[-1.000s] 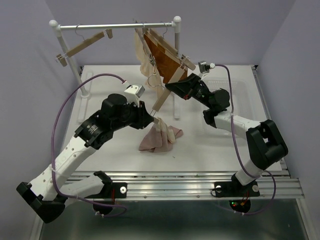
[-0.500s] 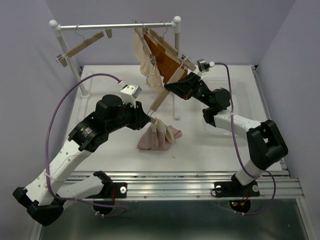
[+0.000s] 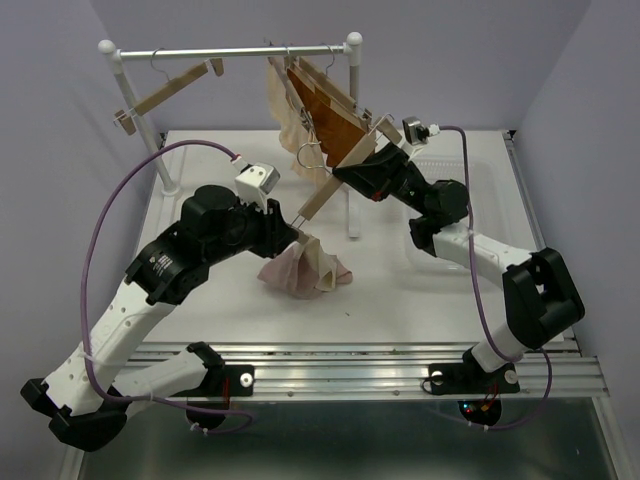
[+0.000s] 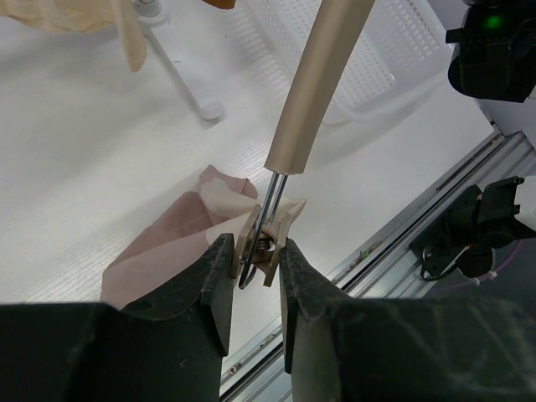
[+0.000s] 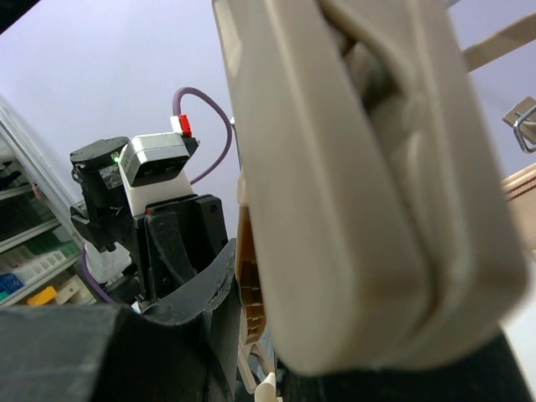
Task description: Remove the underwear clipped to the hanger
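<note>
At the far left of the rail (image 3: 220, 51), you see an empty wooden hanger (image 3: 170, 92) hanging at a slant. Below it, your left gripper (image 3: 298, 228) reaches in over the middle of the desk (image 3: 420, 290). Its two black fingers (image 4: 219, 285) are drawn narrow and press from either side on the lower clip (image 4: 266, 243) of a tilted wooden hanger (image 3: 335, 180).

The pale pink underwear (image 3: 295, 270) hangs crumpled above the desk just under that gripper, near the desk's centre. Its top corner is gathered upward, and in the left wrist view its cream edge runs into the lower clip.

Further back, the cream-beige underwear (image 3: 283, 105) hangs from a hanger on the rail, right of the rail's middle. The orange-brown underwear (image 3: 325, 112) hangs just beside it on the right, clipped to another hanger.

On the right, your right gripper (image 3: 352, 168) holds the middle of the tilted hanger, well above the desk. In its wrist view it is closed narrow on the hanger bar, and the pale upper clip (image 5: 360, 167) fills most of that frame. The hanger bar slopes down from there to the left gripper.
</note>
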You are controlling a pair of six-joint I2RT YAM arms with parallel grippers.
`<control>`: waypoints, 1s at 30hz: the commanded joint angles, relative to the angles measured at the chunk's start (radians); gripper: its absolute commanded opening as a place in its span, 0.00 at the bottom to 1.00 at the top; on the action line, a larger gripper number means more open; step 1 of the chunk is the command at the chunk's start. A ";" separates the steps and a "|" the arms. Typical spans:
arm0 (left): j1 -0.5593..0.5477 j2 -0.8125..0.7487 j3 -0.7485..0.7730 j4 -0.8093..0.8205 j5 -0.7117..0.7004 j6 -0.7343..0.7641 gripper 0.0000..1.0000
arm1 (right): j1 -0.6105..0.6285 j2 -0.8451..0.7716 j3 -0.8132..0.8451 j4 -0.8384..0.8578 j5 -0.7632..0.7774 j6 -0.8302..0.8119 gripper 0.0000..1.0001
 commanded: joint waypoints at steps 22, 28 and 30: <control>0.019 -0.050 0.081 0.115 -0.187 -0.012 0.00 | -0.009 -0.059 -0.013 -0.032 -0.089 -0.143 0.01; 0.019 -0.050 0.115 0.123 -0.162 -0.003 0.00 | -0.009 -0.077 0.013 -0.093 -0.084 -0.177 0.01; 0.019 -0.055 0.118 0.123 -0.164 0.000 0.00 | -0.009 -0.087 0.021 -0.110 -0.082 -0.188 0.01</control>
